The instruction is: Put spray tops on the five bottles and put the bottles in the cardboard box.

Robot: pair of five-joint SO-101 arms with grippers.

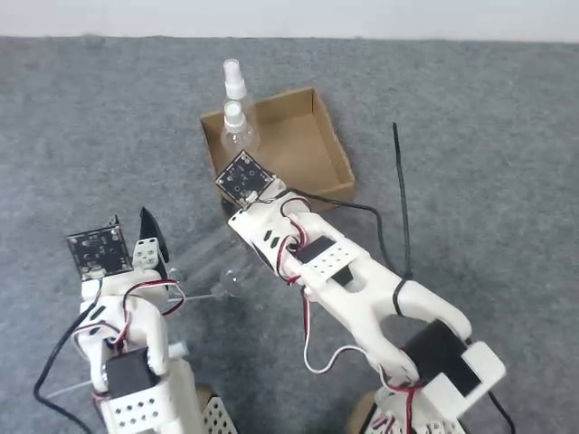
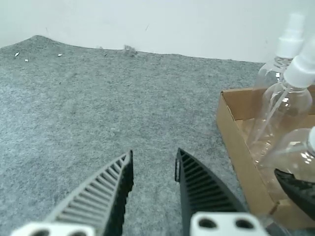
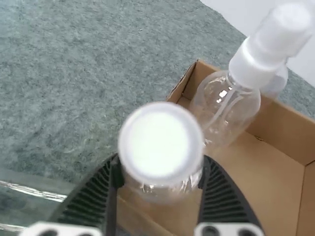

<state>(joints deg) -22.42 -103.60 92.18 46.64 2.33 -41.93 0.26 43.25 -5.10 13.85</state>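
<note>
The cardboard box [image 1: 303, 149] sits on the grey carpet in the middle of the high view. Two clear bottles with white spray tops [image 1: 234, 80] [image 1: 237, 127] stand at its far left corner. My right gripper [image 3: 160, 169] is shut on a third capped bottle [image 3: 160, 140], upright over the box's near left corner [image 3: 197, 66]. In the left wrist view that bottle [image 2: 300, 157] stands beside the other two [image 2: 278, 105]. My left gripper [image 2: 154, 155] is open and holds nothing, low over bare carpet left of the box [image 2: 236, 142].
A clear uncapped bottle [image 1: 226, 271] lies on the carpet between the arms, with a thin tube [image 1: 194, 294] beside it. A black strip sticks out from my right arm, right of the box. Open carpet lies left and right of the box.
</note>
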